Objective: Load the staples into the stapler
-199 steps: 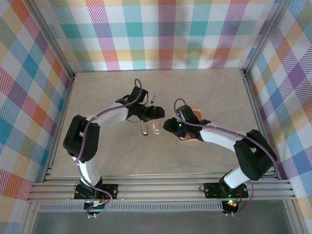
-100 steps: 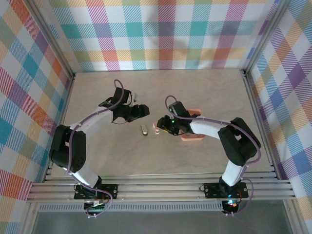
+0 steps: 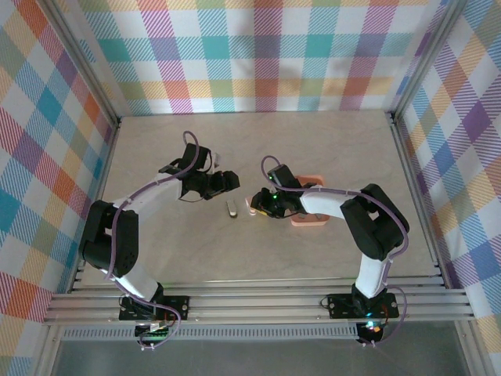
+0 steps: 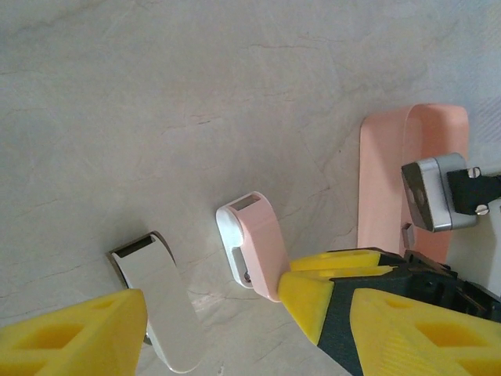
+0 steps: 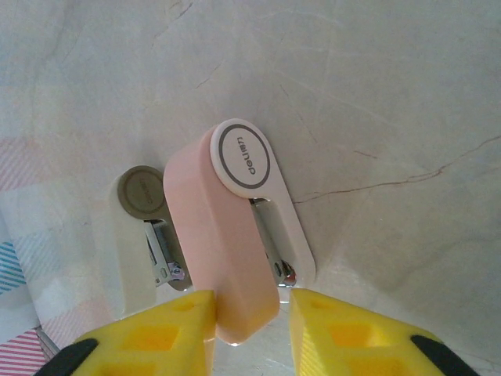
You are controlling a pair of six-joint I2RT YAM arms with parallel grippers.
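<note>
Near orange tray (image 4: 383, 172), pink stapler (image 4: 254, 243)

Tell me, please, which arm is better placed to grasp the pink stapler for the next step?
Right. The right hand straddles the pink stapler, with a finger close on each side, so it probably needs only to close. The left hand hangs open, apart from the stapler and not lined up on it.

Bright, even overhead light washes the tabletop (image 3: 329, 149), leaving only soft, faint shadows beside the stapler (image 5: 223, 258); both wrist views soften slightly toward their bottom edges.
</note>
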